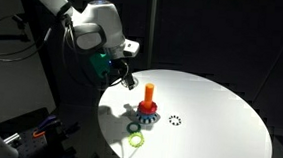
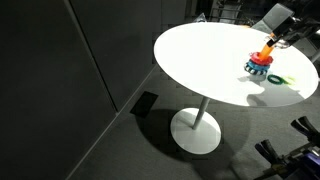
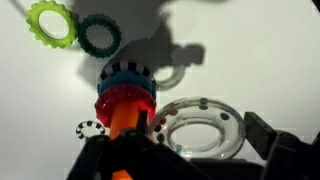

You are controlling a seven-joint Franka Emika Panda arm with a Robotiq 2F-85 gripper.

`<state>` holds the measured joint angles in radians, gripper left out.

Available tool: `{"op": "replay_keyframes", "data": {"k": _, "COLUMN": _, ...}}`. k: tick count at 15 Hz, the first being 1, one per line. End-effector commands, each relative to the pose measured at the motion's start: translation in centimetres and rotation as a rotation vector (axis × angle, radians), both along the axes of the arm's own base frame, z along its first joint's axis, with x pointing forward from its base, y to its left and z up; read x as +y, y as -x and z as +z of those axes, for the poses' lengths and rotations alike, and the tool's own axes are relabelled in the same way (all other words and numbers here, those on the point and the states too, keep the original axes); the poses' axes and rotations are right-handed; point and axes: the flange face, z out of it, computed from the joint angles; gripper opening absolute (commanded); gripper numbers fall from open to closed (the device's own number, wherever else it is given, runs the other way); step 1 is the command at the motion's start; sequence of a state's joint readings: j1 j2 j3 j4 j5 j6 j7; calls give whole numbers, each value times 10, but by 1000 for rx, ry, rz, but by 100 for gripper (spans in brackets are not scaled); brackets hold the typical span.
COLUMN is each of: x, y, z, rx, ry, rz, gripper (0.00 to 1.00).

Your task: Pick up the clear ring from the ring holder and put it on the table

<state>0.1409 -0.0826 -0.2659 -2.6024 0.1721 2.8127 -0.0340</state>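
1. The bench (image 1: 219, 115) is plain white (glaring against the black room).
2. The ring holder (image 3: 128, 78) has an orange peg and a blue scalloped base, with a red ring (image 3: 125, 99) on it.
3. The clear ring (image 3: 200, 128) is see-through, speckled with small dark dots.
4. Loose on the bench are a lime-green ring (image 3: 50, 22) and a dark green ring (image 3: 99, 36).
5. A dotted ring (image 1: 175, 119) is patterned in black and white.
6. The gripper (image 1: 129, 80) is black and the arm (image 1: 90, 25) white.

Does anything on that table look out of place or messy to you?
Nothing looks spilled or broken. The one untidy thing: rings lie loose on the white table instead of on the ring holder, a light green ring with a dark teal ring beside it, and a dotted ring apart from them.
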Motion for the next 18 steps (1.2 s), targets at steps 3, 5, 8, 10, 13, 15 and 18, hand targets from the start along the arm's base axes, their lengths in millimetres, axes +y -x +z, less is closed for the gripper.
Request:
{"op": "replay_keyframes", "data": {"k": 3, "x": -10, "y": -21, "z": -34, "rx": 104, "ry": -12, "rz": 17, "gripper": 68}}
{"op": "replay_keyframes", "data": {"k": 5, "x": -11, "y": -26, "z": -49, "rx": 130, "ry": -6, "rz": 18, "gripper": 68}}
{"op": "replay_keyframes", "data": {"k": 8, "x": -10, "y": -34, "z": -69, "rx": 166, "ry": -1, "rz": 22, "gripper": 68}}
{"op": "replay_keyframes", "data": {"k": 10, "x": -10, "y": -38, "z": -83, "rx": 189, "ry": 1, "rz": 24, "gripper": 68}}
{"op": "replay_keyframes", "data": {"k": 13, "x": -11, "y": -43, "z": -97, "rx": 215, "ry": 2, "rz": 27, "gripper": 68}}
{"op": "replay_keyframes", "data": {"k": 15, "x": -12, "y": -45, "z": -106, "rx": 233, "ry": 5, "rz": 29, "gripper": 68}}
{"op": "replay_keyframes", "data": {"k": 18, "x": -14, "y": -49, "z": -115, "rx": 255, "ry": 7, "rz": 33, "gripper": 68}}
